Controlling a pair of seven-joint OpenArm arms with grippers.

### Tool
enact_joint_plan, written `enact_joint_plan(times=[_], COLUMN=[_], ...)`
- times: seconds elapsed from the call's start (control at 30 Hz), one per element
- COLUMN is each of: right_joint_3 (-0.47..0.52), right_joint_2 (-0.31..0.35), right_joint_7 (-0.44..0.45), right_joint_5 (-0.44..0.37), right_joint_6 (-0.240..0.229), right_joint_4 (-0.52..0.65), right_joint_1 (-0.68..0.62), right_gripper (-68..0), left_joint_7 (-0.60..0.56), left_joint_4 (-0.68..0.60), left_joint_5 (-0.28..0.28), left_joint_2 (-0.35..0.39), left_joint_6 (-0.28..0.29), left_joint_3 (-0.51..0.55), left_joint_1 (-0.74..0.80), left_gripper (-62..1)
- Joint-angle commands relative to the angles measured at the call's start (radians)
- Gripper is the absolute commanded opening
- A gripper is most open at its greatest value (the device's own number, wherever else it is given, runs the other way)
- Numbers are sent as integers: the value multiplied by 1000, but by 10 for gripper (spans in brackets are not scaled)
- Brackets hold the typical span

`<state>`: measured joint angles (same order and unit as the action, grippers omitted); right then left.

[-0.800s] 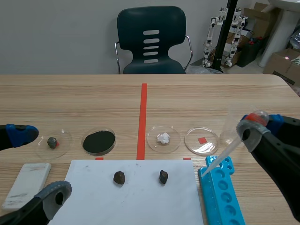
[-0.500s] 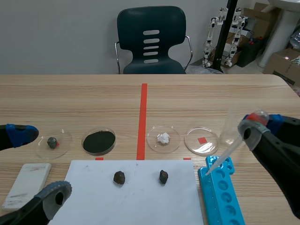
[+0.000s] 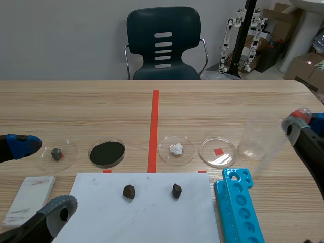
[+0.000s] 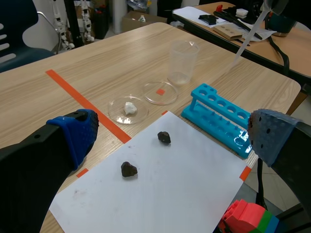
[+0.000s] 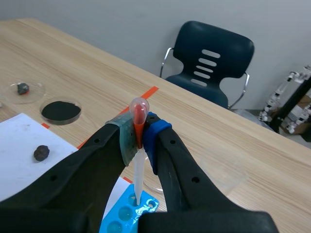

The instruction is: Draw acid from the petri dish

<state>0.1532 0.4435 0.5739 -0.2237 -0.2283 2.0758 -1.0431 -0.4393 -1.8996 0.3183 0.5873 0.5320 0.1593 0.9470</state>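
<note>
A clear petri dish (image 3: 217, 152) with a red mark under it sits right of the red tape line, also ahead of my left gripper (image 4: 160, 92). My right gripper (image 3: 299, 124) hangs at the table's right edge, shut on a plastic pipette (image 5: 138, 116) just below its red bulb. The stem points down over the table right of the blue rack (image 5: 127, 216) and shows high in the left wrist view as the pipette (image 4: 249, 33). The dish lies well left of the pipette tip. My left gripper (image 3: 40, 177) stands open at the near left, nothing between its fingers (image 4: 73, 136).
A clear beaker (image 3: 259, 136) stands right of the dish. The blue tube rack (image 3: 238, 207) lies in front. The dish with white bits (image 3: 176, 150), black-powder dish (image 3: 107, 153) and stone dish (image 3: 58, 154) line the row. White paper (image 3: 147, 212) carries two dark rocks (image 3: 128, 191). A white device (image 3: 28, 198) lies near left.
My right gripper has moved right with the pipette, carrying its tip away from the rack's far end. The left arm has kept still.
</note>
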Motion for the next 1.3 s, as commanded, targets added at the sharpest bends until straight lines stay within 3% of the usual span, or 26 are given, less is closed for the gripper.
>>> enact_joint_plan(times=[0.0, 0.17, 0.37, 0.53, 0.67, 0.73, 0.87, 1.07, 1.27], right_joint_3=[23, 84, 89, 89, 85, 72, 21, -95, -181], right_joint_2=[-20, -95, -97, -97, -97, -97, -97, -98, -123], right_joint_7=[14, -73, -188, -230, -254, -254, -255, -254, -246], right_joint_5=[-6, -7, -35, -79, -79, -79, -69, 24, 49], right_joint_6=[-15, -106, -113, -123, -219, -246, -250, -251, -195], right_joint_4=[19, 19, -3, -76, -166, -208, -287, -372, -458], right_joint_1=[1, 62, 195, 360, 508, 568, 676, 788, 861], right_gripper=[-666, -666, -666, -666, -666, -666, -666, -666, -666], left_joint_7=[-16, -16, -16, -16, -16, -17, -16, -16, -16], left_joint_4=[-9, -9, -9, -9, -9, -9, -9, -9, -9], left_joint_5=[13, 13, 14, 14, 14, 14, 14, 14, 14], left_joint_2=[-5, -5, -5, -5, -5, -5, -5, -5, -5], left_joint_6=[2, 2, 2, 2, 2, 2, 2, 2, 2], left_joint_3=[-3, -3, -3, -3, -3, -3, -3, -3, -3], left_joint_1=[-3, -3, -3, -3, -3, -3, -3, -3, -3], left_gripper=[14, 14, 14, 14, 14, 14, 14, 14, 14])
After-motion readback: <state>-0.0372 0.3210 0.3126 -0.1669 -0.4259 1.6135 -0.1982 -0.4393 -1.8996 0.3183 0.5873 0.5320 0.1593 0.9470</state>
